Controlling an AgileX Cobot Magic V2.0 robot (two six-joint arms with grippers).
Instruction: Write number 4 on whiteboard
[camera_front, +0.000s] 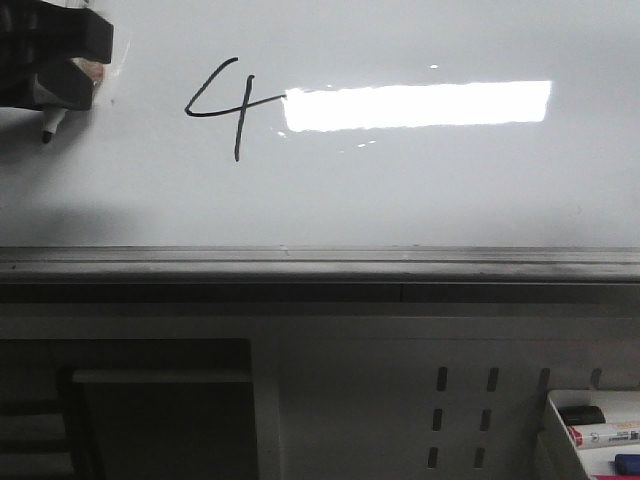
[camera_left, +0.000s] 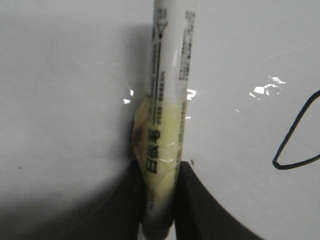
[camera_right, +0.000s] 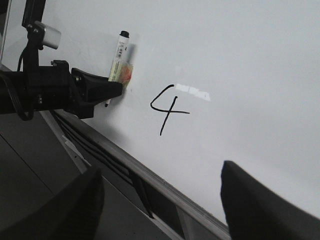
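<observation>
A black hand-drawn number 4 (camera_front: 226, 103) stands on the glossy whiteboard (camera_front: 420, 190), just left of the bright glare. It also shows in the right wrist view (camera_right: 169, 107), and part of it in the left wrist view (camera_left: 295, 140). My left gripper (camera_front: 60, 75) is at the board's upper left, well left of the 4, shut on a white marker (camera_left: 167, 100) wrapped in yellowish tape; the marker's black tip (camera_front: 47, 135) points down, and I cannot tell if it touches the board. My right gripper (camera_right: 160, 200) is open and empty, back from the board near its rail.
A grey metal edge rail (camera_front: 320, 262) runs along the board's bottom. Below it is a grey perforated panel (camera_front: 460, 420). A white tray (camera_front: 590, 425) with spare markers sits at the lower right.
</observation>
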